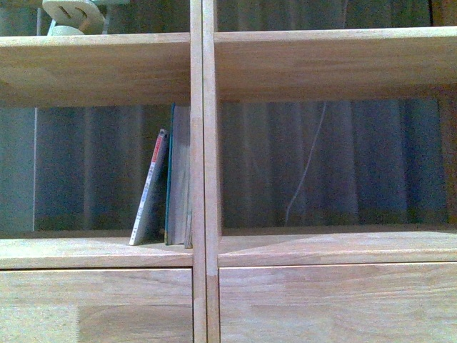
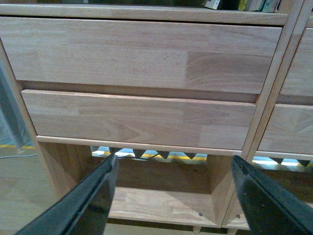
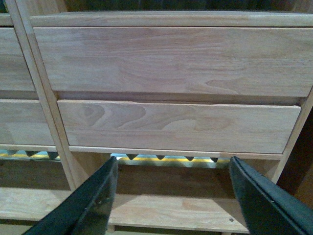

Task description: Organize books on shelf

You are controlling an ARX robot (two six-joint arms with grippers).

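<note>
Light-wood shelf (image 1: 198,179), books (image 1: 171,186) leaning inside, left claw (image 2: 173,196) apart, right claw (image 3: 172,196) apart

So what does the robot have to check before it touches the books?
1. Left gripper open and holding nothing: ok.
2. Right gripper open and holding nothing: ok.
3. Thin white book standing straight: not ok, it leans on the teal-spined book.
4. Books inside the left compartment of the shelf: ok.
5. Grippers near the books: not ok, both face the drawers.
</note>
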